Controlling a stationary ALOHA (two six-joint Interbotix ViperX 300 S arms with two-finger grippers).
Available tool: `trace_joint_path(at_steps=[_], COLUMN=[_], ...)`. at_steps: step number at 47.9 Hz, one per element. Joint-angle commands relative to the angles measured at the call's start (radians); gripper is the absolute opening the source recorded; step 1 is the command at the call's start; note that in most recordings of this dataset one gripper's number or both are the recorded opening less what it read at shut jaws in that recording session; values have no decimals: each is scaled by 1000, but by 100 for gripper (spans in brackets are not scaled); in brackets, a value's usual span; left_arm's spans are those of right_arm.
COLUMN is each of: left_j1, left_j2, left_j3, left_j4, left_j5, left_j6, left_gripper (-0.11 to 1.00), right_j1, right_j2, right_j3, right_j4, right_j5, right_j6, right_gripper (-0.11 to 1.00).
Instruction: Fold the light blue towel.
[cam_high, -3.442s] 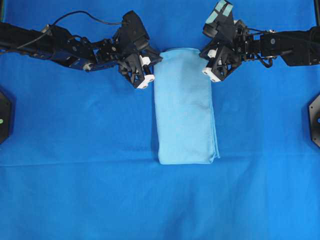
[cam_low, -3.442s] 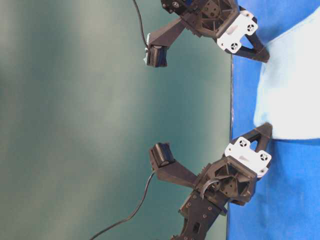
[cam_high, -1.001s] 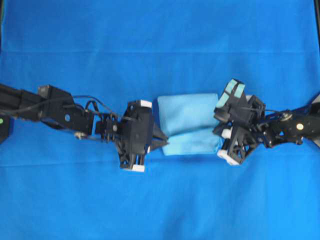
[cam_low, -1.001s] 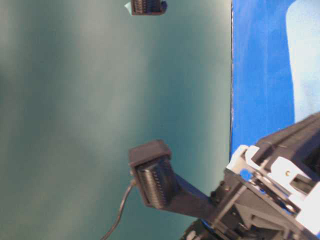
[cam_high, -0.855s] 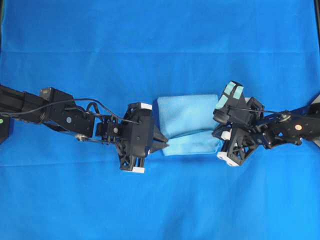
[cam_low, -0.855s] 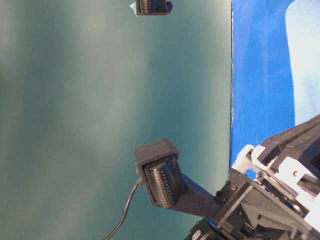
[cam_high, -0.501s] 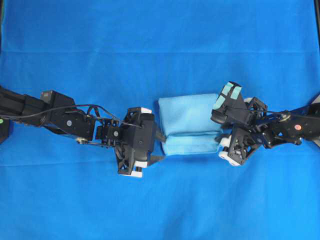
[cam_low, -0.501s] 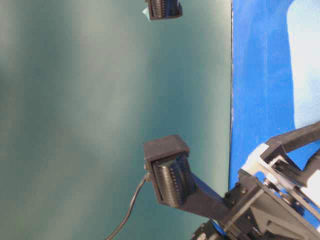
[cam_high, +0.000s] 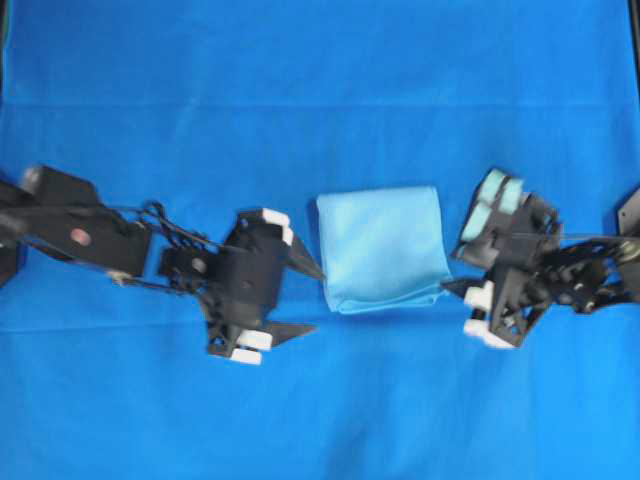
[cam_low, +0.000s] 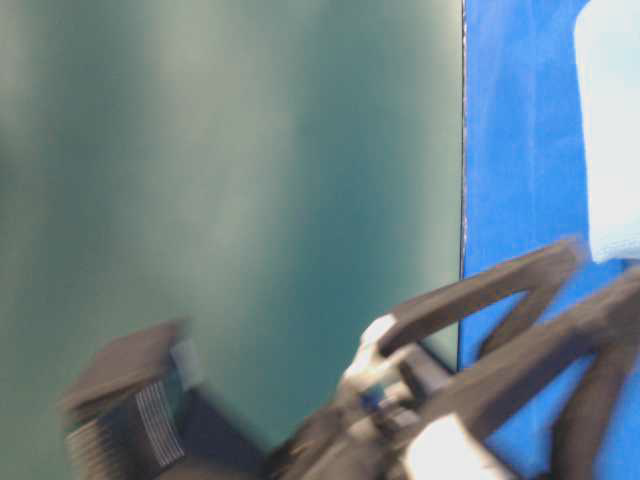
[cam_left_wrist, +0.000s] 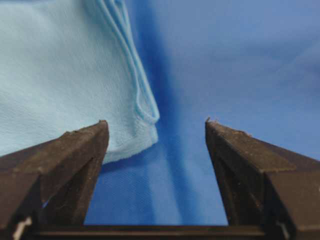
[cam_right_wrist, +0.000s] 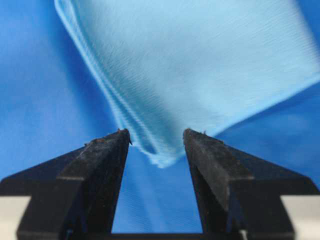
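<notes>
The light blue towel (cam_high: 383, 247) lies folded into a small, nearly square pad in the middle of the royal-blue table cover (cam_high: 320, 100). My left gripper (cam_high: 314, 299) stands open just left of the towel's near left corner, clear of it. In the left wrist view the left gripper (cam_left_wrist: 155, 121) holds nothing, and the towel's layered corner (cam_left_wrist: 65, 75) lies ahead to the left. My right gripper (cam_high: 455, 297) is open beside the near right corner. Between the right gripper's (cam_right_wrist: 155, 131) fingertips the towel's corner (cam_right_wrist: 200, 60) shows.
Black arm mounts sit at the left edge (cam_high: 5, 265) and the right edge (cam_high: 630, 210) of the overhead view. In the table-level view a dark green wall (cam_low: 230, 200) stands behind the table edge (cam_low: 462, 150), and blurred left gripper fingers (cam_low: 480, 295) fill the bottom.
Both grippers have opened and let go of the towel's near edge. Each has drawn back outward from its corner, the left one farthest. The towel has settled flat.
</notes>
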Motion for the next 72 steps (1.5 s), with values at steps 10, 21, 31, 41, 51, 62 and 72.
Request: trace_joint_path(at_steps=[10,21,31,41,51,62,72], left_j1=[17,66,109,150,187,212,218], left_j2=[-301,-502,-726,-963,-1146,-1243,-1244], left_j3=[126,276,397,512,614,672,683], left_j4=[2,2,2,3,3,3,3], left_j5=[5,-52,-52,-23,34,92,92], left_j6=[3,6,9,25,28,25,21], left_gripper=[73,73,73,73,73,72,72], right_j1=[6,8,6,6,0,-25,-40], right_j2=[-276,-526,-695,-825,-920,-950,-948], right_j3=[44,106,163,253,330,377,403], right_j4=[-140,-233,-275,-325,-353,-359,-362], right_j5=[107,146,207,230,232,233,233], right_j6=[-2,-9,-64,-66,-61,-52,-15], right_gripper=[54,54,54,53,53,53,53])
